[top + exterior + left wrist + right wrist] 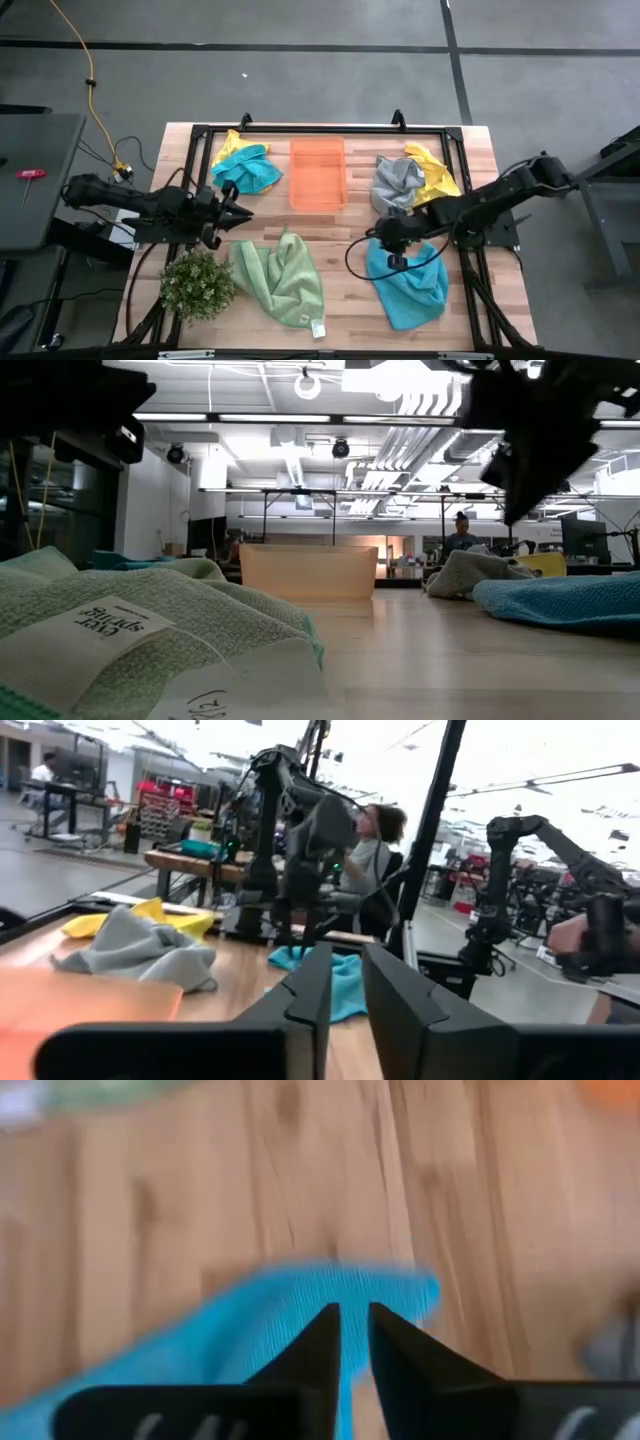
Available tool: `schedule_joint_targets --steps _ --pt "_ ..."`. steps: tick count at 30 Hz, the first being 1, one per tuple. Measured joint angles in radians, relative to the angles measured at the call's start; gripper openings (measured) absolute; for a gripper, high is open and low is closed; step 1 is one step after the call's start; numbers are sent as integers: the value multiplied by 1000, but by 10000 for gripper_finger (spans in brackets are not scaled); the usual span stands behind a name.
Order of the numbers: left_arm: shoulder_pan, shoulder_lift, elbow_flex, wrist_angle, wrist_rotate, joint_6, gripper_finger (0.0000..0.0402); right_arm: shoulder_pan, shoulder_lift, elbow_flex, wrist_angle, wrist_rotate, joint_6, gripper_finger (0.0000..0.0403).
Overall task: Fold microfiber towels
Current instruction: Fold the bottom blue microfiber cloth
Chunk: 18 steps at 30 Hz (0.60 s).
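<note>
Several microfiber towels lie crumpled on the wooden table. A light green one [280, 280] with a white tag [80, 645] lies near left, a teal-blue one [408, 285] near right. A teal [248, 172] and yellow [232, 148] pair lies far left, a grey [397, 182] and yellow [435, 172] pair far right. My right gripper [355, 1330] hangs slightly open above the near-right teal towel's far corner [400, 1290], slanting down, clear of it. My left gripper [347, 995] points about level over the table's left part [240, 210], slightly open, nothing between its fingers.
An orange translucent bin [318, 142] stands at the far middle between the two towel pairs. A bushy green plant [197, 285] sits at the near left corner. Bare wood shows in the table's middle [340, 250]. A black frame runs along the table's edges.
</note>
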Motion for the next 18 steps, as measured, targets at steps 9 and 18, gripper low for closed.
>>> schedule_joint_targets --steps 9,18 --pt "-92 260 77 175 -49 23 130 87 58 69 -218 0 156 133" --pt "-183 575 278 177 -175 118 157 156 56 69 -267 17 230 142"
